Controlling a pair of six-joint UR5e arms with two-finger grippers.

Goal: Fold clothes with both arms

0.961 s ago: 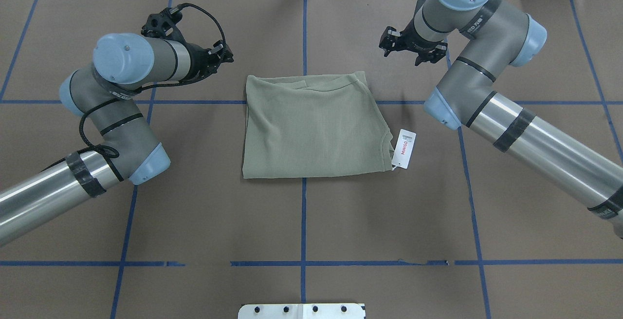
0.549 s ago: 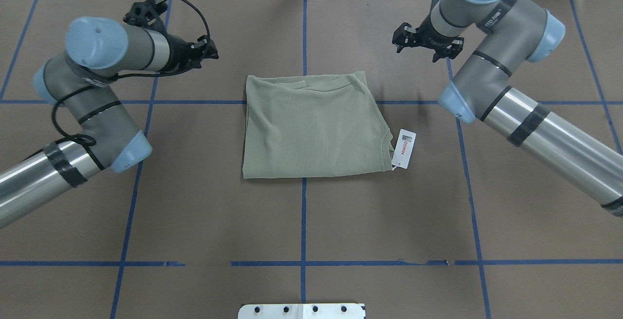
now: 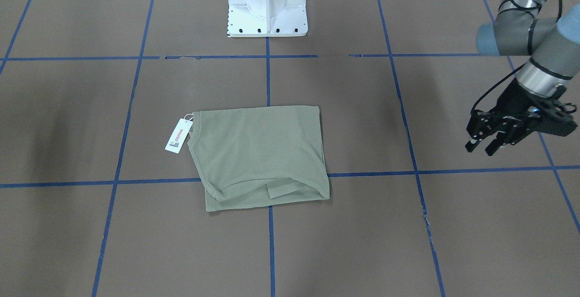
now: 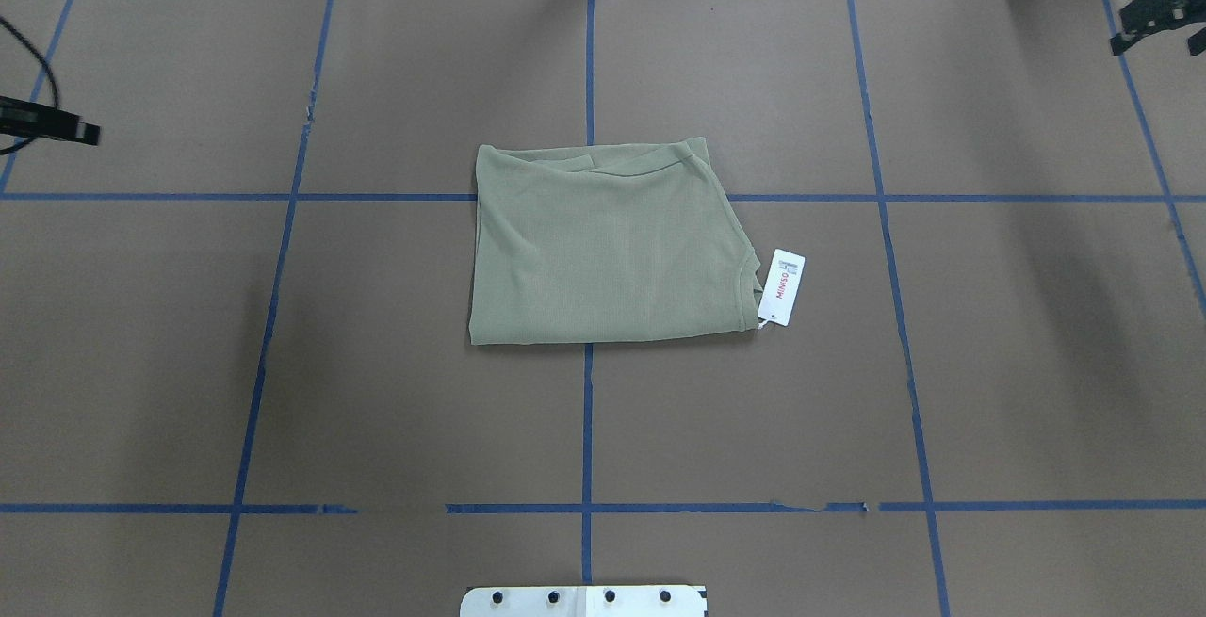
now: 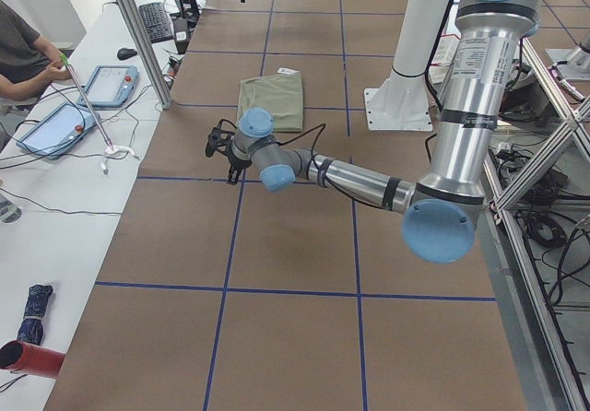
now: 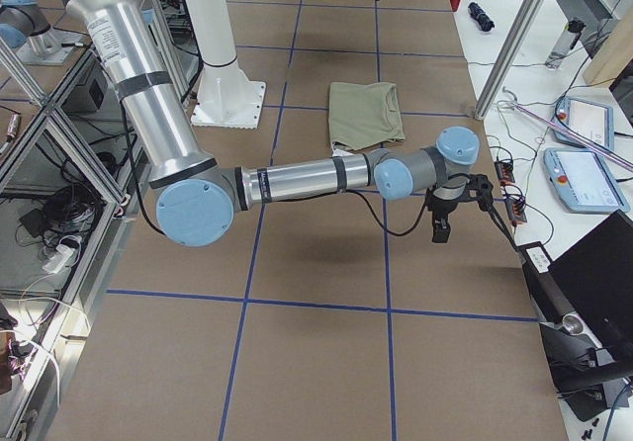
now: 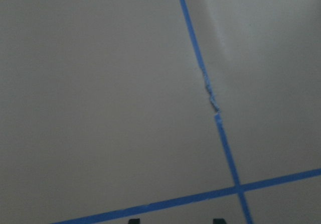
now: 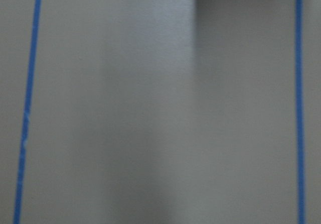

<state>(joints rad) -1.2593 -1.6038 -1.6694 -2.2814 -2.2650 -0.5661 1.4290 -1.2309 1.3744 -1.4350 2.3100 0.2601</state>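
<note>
Brown table, folded shirt flat; left hand empty, fingers apart; right hand empty, wide open.

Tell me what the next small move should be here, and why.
Probably just stop and call the fold done. The shirt lies flat as a compact folded rectangle, its tag sticking out at one side. The left tool and the right tool hang far out over the table, touching nothing. Another fold doesn't look needed.
</note>
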